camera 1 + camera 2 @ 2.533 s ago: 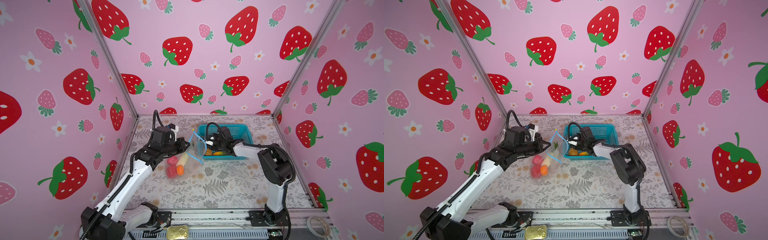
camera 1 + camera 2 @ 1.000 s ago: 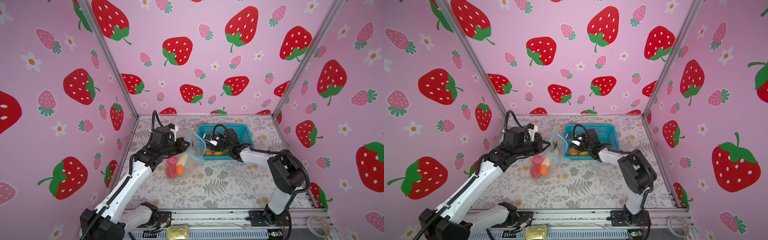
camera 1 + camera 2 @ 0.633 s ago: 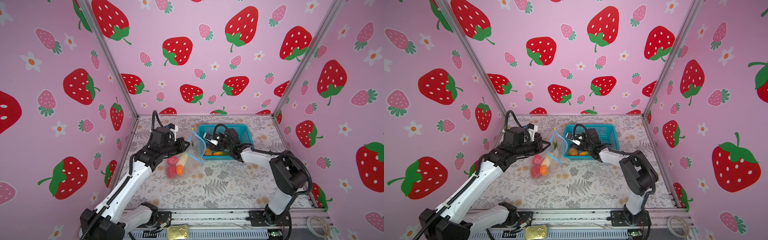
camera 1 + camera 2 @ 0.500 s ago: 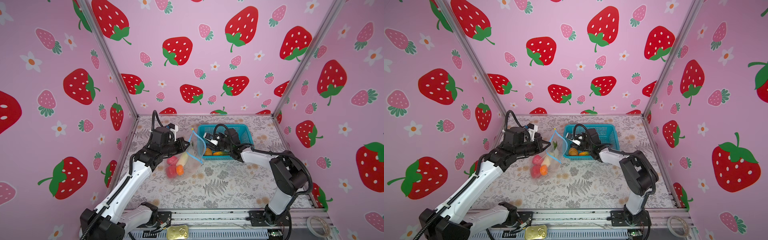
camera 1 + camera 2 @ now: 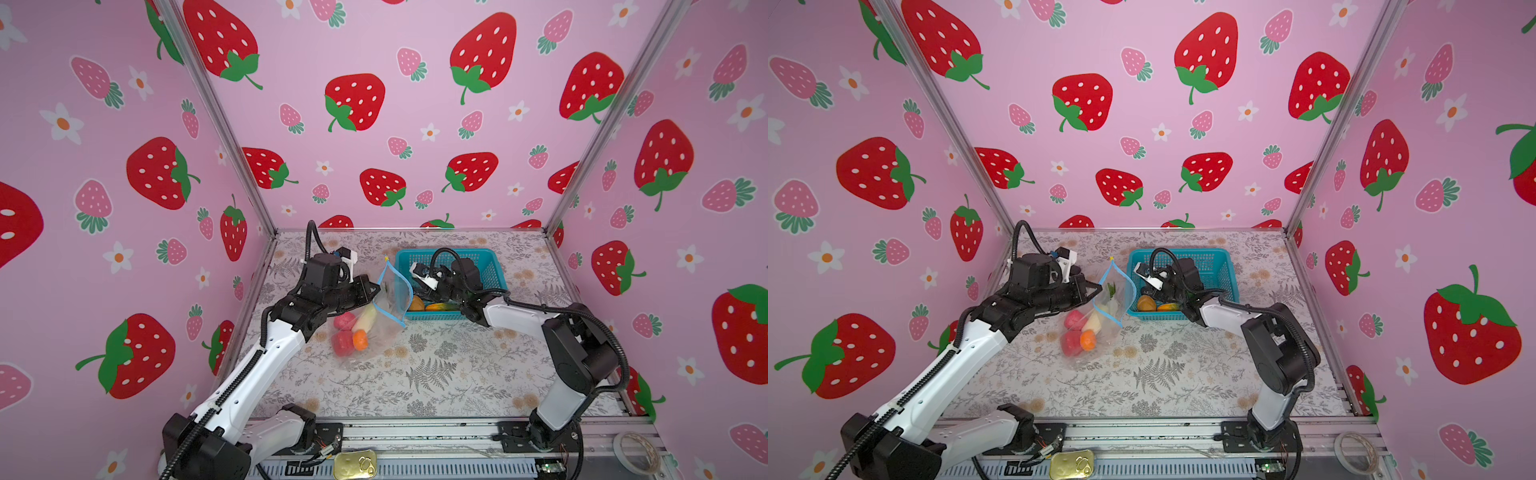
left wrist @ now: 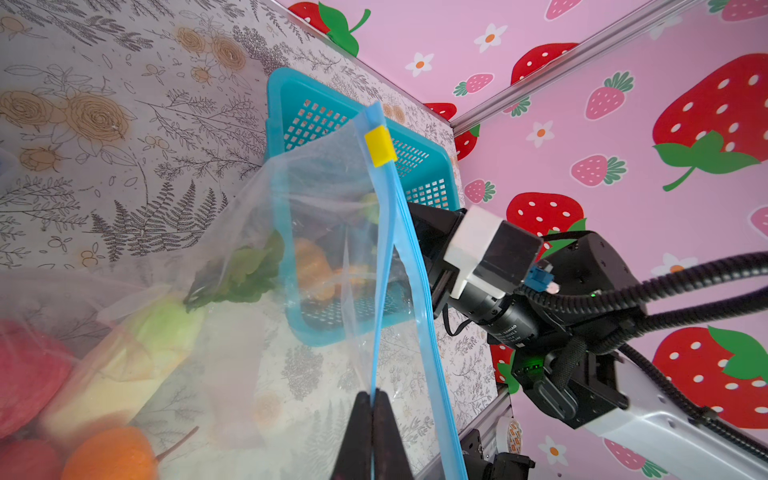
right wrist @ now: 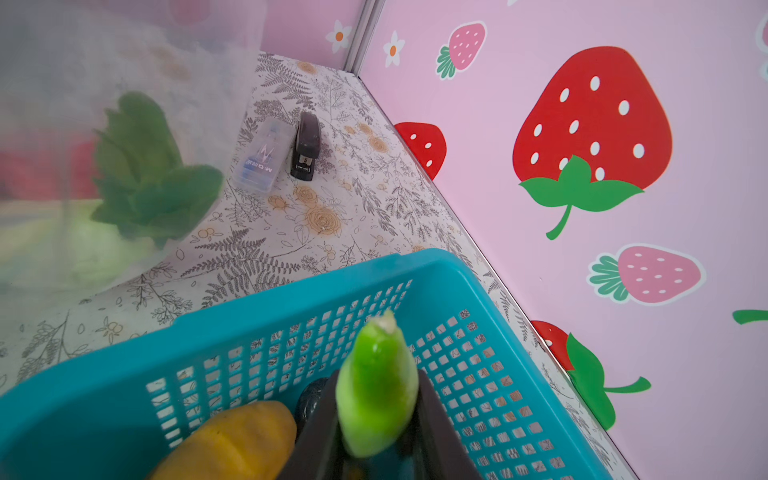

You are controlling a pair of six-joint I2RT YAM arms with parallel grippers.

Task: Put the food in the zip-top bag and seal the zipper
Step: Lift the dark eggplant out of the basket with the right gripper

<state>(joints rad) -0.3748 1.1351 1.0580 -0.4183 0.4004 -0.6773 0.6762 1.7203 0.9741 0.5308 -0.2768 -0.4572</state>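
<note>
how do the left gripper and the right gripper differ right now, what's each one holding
The left gripper is pinched shut on the thin light-blue zipper strip of the clear crinkly bag; the right gripper is closed on a green toy cucumber, jaws held apart by it. The left gripper holds the bag's mouth beside the teal perforated basket; the right gripper is inside that basket. Both are dark and both grip something.

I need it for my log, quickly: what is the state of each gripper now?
Left gripper: closed on the zipper of the zip-top bag.
Right gripper: closed on a green cucumber.
</note>
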